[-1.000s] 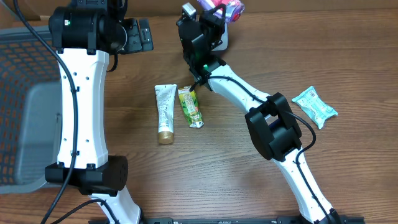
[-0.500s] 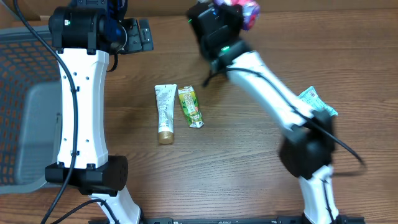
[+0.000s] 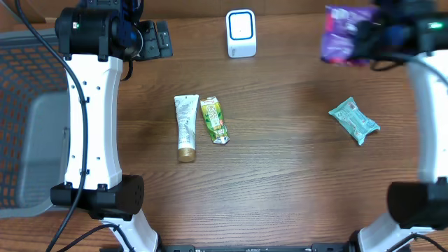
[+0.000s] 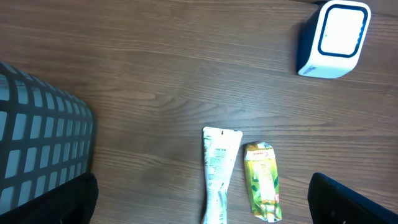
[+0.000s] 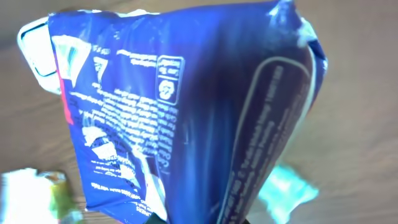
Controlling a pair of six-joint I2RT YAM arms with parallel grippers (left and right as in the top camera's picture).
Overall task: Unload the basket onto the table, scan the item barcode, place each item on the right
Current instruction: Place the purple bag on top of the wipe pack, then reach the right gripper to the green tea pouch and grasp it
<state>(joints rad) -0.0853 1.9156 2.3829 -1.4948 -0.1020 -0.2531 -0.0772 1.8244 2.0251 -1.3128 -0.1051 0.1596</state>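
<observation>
Purple-blue crinkly snack bag [image 3: 344, 35] is hanging in the right gripper [image 3: 374, 36], which is pinching it tight near the far right corner of the tabletop [image 3: 280, 182], lifted off the wood. The scanner [image 3: 241, 33], a white box w/ blue trim, is sitting at the far edge about mid-way along. It's well apart from the bag, so the bag isn't facing its window right now.

Judging by that, the pick-up part is done. Whether a scan has registered I can't tell, as nothing is showing a light or readout.

Prob. left to do: three more items are lying untouched. A white tube [image 3: 186, 127] and a green pouch [image 3: 215, 120] are lying side by side left of centre, and a teal packet [image 3: 354, 120] is lying near the right edge.

Left gripper [image 3: 150, 38] is hovering w/ jaws spread wide, holding nothing, near the far left corner, next to the grey basket [image 3: 28, 140] at the left edge.

Writing: the right wrist view is showing the bag's back panel, w/ blocks of small white print and a small boxed symbol, all too blurred to read. No barcode is showing clearly. Tube and pouch are carrying small print too, not legible. No brand is reading anywhere.
</observation>
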